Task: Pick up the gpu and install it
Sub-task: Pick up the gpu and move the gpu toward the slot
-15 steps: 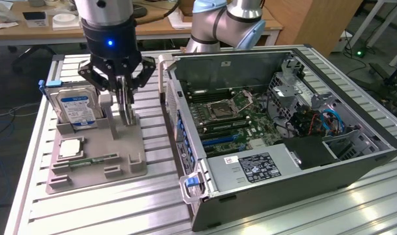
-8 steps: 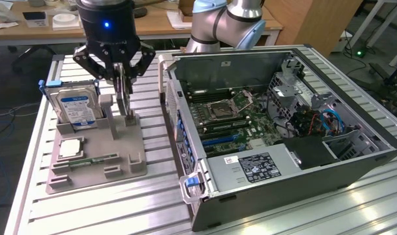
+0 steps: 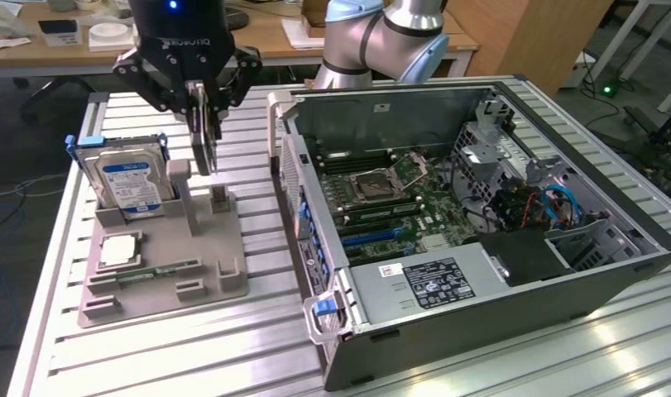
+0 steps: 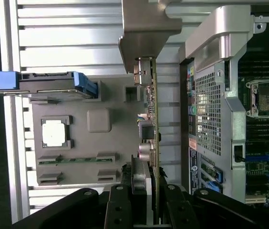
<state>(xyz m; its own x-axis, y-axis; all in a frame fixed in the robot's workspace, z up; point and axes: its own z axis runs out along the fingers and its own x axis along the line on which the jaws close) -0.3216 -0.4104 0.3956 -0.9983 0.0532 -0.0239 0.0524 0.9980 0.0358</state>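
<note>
Exterior view: a slatted metal bench (image 3: pixel 147 347) is seen carrying everything. The greater part of its surface toward the exterior view's right is taken up by an open computer case (image 3: pixel 512 322), laid on its side so that the green motherboard (image 3: pixel 390 198) is exposed. Behind the case, the pale arm (image 3: pixel 380 37) is seen.

Toward the exterior view's left a grey holder (image 3: pixel 203 273) is set on the bench, just beside the case. A hard drive (image 3: pixel 131 182) with a blue-and-white label is stood upright in the holder's rear slot. A square processor chip (image 3: pixel 117 250) is laid flat in a recess nearer the front. A narrow green memory stick (image 3: pixel 147 273) is laid just beside the chip.

Above the holder the dark pincer (image 3: pixel 199 103) is hung pointing down, and it is closed on the gpu (image 3: pixel 208 145). The card is held upright and edge-on, between the hard drive and the case. Its lower end is placed just over a grey post of the holder. Whether the two touch cannot be told.

In the wrist view the gpu (image 4: pixel 152 119) is seen as a thin strip running away from the pincer (image 4: pixel 151 181). A silvery bracket is seen at its far end. The holder (image 4: pixel 110 152) is seen on one side of it and the case (image 4: pixel 211 119) on the other.
</note>
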